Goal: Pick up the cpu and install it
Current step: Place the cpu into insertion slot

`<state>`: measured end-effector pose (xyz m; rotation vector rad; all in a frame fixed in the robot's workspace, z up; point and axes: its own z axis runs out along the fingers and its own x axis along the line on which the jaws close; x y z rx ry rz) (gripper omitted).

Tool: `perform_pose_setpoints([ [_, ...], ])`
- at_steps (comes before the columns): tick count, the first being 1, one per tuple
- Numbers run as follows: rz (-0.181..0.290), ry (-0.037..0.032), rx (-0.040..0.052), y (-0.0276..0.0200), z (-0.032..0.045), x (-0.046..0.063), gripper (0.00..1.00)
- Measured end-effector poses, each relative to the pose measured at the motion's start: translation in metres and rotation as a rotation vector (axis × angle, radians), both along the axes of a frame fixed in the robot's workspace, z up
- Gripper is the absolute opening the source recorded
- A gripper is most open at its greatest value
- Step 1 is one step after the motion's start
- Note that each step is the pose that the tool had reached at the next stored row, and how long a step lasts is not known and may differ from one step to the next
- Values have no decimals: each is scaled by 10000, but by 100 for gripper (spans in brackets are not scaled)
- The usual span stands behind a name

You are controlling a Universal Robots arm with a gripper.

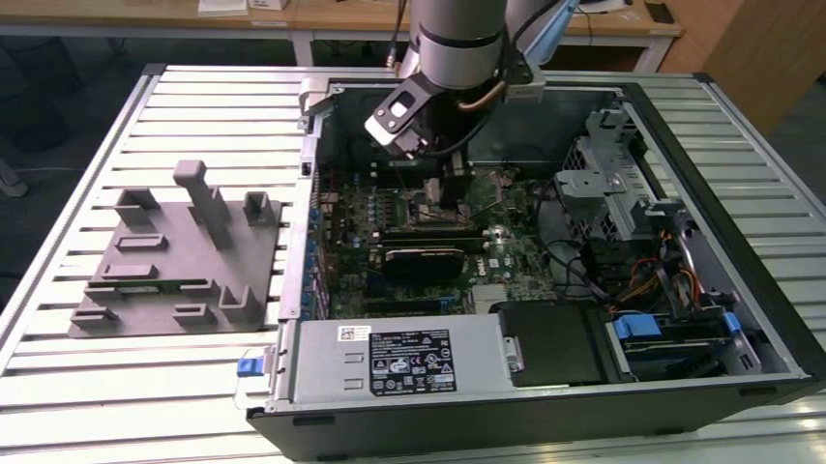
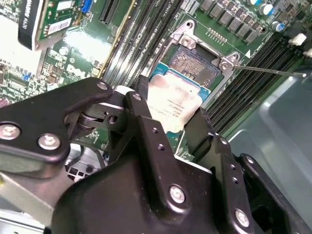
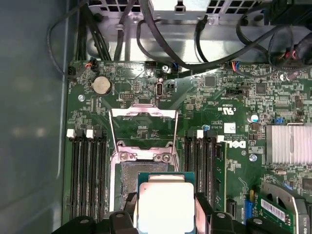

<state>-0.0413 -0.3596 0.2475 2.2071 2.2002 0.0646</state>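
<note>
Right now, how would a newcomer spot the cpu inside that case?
Look in the open computer case, at the green motherboard, where the socket sits between banks of long black memory slots. The cpu is the small flat square held in the gripper over that socket. Its silvery-white top with a thin green edge sets it apart from the dark socket.

The socket lies open under the cpu; raised frame and memory slots crowd it; drive cage blocks the exterior view's right.
</note>
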Motion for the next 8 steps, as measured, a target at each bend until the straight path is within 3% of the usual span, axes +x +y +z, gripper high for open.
perform_pose_setpoints([
  [8, -95, 0, 0, 27, -54, 0, 54],
])
